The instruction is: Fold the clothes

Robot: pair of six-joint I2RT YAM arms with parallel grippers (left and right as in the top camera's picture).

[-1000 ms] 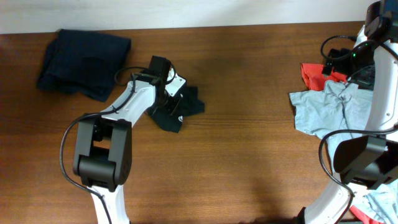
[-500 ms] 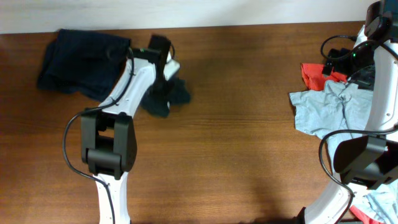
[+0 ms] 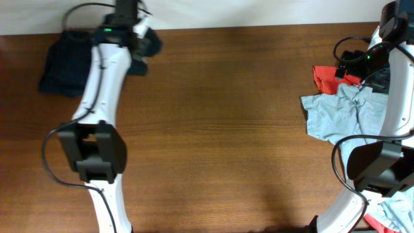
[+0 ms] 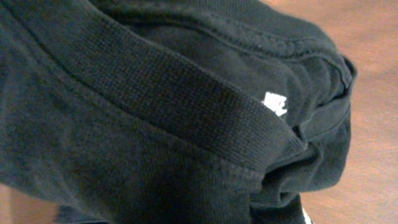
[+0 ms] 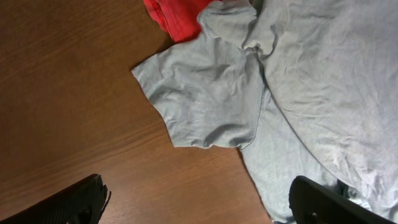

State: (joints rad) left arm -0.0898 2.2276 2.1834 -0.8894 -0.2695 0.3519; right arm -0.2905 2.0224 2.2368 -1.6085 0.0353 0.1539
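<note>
Overhead, the left arm reaches to the far left corner of the brown wooden surface (image 3: 226, 129), where the bundled black short-sleeved cotton T-shirt (image 3: 149, 44) hangs from the left gripper (image 3: 134, 29), above the edge of a dark navy folded shirt (image 3: 65, 65). That gripper pinches the black cloth.

The step in hand looks like stacking the black shirt by the navy one. To do it well, the bundle should probably be lowered until it rests flat before the gripper parts. It should then lift straight away, so no fold drags open.

Up close, the black shirt fills the left wrist view. It shows a ribbed band, a stitched seam and a small white label (image 4: 273, 103), and it is crumpled rather than crisp.

At the right, the right gripper (image 5: 199, 202) is spread wide and empty above a rumpled light blue-grey T-shirt (image 5: 205, 93) lying beside a red-orange one (image 5: 177, 18).
</note>
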